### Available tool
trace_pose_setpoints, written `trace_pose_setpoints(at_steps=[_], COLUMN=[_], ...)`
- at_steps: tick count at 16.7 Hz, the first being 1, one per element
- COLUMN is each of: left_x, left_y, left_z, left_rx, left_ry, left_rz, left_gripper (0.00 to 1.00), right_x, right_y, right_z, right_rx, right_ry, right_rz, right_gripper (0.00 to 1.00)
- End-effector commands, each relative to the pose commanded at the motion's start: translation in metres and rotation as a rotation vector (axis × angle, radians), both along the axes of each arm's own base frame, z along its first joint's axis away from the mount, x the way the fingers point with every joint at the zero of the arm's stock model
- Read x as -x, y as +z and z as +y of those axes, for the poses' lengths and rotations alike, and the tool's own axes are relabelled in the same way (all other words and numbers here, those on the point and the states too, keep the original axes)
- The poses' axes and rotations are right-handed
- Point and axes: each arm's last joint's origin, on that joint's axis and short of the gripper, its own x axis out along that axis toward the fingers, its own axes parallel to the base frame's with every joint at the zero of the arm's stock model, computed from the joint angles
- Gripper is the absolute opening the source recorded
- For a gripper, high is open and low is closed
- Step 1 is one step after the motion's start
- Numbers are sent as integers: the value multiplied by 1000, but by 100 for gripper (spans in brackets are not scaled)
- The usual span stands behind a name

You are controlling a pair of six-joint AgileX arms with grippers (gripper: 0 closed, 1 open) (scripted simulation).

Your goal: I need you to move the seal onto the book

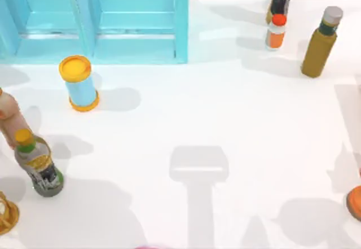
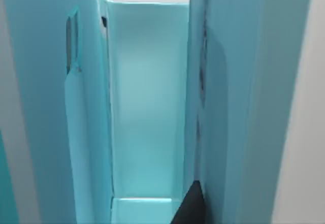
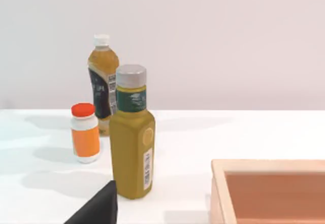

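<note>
The seal is out of view, and so is the book. A dark tip of my left gripper (image 2: 190, 208) shows in the left wrist view, close in front of the light-blue cabinet (image 2: 147, 107) and facing one of its open compartments. A dark tip of my right gripper (image 3: 99, 209) shows in the right wrist view, near an olive-yellow bottle (image 3: 132, 142) at the table's back right.
The cabinet (image 1: 135, 23) stands at the back left. In front of it is a blue can with a yellow lid (image 1: 79, 82). Bottles stand at the left (image 1: 38, 164) and back right (image 1: 320, 43), with a small orange-capped bottle (image 1: 276, 33). A wooden box (image 3: 269, 191) lies at the right.
</note>
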Motion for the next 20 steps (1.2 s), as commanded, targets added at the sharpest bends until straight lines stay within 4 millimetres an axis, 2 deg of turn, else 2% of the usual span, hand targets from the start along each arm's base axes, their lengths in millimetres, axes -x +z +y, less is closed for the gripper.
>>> trace_pose_setpoints(at_steps=[1, 3, 8, 11, 13, 15, 20], left_x=[8, 26, 88, 134, 160, 178, 185], left_y=[8, 37, 146, 188, 196, 193, 191], left_z=[4, 12, 11, 3, -2, -4, -5], left_rx=[8, 13, -42, -67, -58, -35, -23], left_ry=[0, 0, 0, -1, -1, -1, 0], left_rz=[14, 17, -79, -108, -91, -59, -45], left_gripper=[0, 0, 0, 0, 0, 0, 0], right_x=[0, 0, 0, 0, 0, 0, 0], right_y=[0, 0, 0, 0, 0, 0, 0], right_z=[0, 0, 0, 0, 0, 0, 0], right_rx=[0, 0, 0, 0, 0, 0, 0], right_ry=[0, 0, 0, 0, 0, 0, 0], right_rz=[0, 0, 0, 0, 0, 0, 0], right_gripper=[100, 100, 100, 100, 100, 100, 100])
